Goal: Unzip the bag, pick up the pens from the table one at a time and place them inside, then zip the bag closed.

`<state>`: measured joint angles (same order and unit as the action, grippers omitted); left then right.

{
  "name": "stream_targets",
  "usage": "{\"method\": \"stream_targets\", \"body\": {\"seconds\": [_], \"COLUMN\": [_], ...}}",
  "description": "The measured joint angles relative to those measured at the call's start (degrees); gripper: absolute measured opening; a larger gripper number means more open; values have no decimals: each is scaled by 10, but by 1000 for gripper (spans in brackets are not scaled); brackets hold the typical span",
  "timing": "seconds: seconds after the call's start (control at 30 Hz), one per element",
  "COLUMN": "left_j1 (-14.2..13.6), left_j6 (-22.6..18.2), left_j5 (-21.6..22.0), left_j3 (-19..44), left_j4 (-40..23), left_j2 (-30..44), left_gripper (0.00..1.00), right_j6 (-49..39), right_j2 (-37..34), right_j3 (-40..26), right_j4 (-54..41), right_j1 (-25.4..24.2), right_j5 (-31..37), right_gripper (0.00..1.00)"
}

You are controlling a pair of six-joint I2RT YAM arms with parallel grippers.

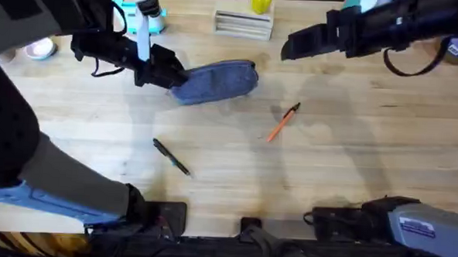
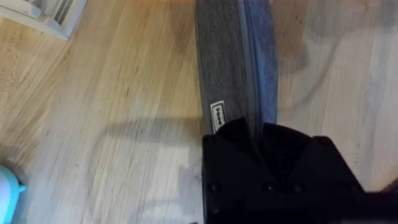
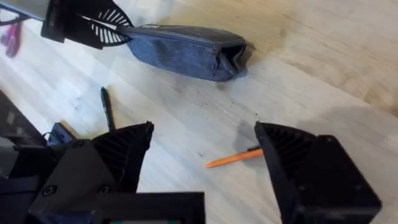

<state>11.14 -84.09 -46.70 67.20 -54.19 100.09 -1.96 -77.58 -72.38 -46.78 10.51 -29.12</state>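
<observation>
The grey-blue bag (image 1: 219, 81) lies on the table (image 1: 352, 157) left of centre, its zipper (image 2: 249, 56) running along the top. My left gripper (image 1: 158, 67) is shut on the bag's left end (image 2: 255, 134); the right wrist view shows it pinching there (image 3: 106, 31). The bag's far end (image 3: 231, 56) looks puckered. An orange pen (image 1: 283, 121) lies to the right of the bag, and a black pen (image 1: 171, 155) lies nearer the front. My right gripper (image 1: 291, 44) hangs open high above the table, the orange pen (image 3: 233, 158) below and ahead of its fingers (image 3: 124, 155).
A slatted wooden holder (image 1: 243, 22) with a yellow item stands at the back centre. A blue object sits behind the left arm, and a white dish (image 1: 39, 49) is at far left. The front of the table around the pens is bare.
</observation>
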Motion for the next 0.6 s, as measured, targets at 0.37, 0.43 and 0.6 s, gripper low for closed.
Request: {"method": "stream_targets", "body": {"seconds": [0.37, 0.43, 0.6], "left_j1": [0, 0, 0], "left_j6": [0, 0, 0], "left_j5": [0, 0, 0], "left_j3": [0, 0, 0], "left_j4": [0, 0, 0], "left_j2": [0, 0, 0], "left_gripper": [42, 42, 42], "right_j6": [12, 15, 27], "right_j2": [-65, -73, -101], "right_j3": [0, 0, 0], "right_j4": [12, 18, 45], "right_j1": [56, 60, 72], "right_j5": [4, 4, 4], "right_gripper": [997, 998, 997]}}
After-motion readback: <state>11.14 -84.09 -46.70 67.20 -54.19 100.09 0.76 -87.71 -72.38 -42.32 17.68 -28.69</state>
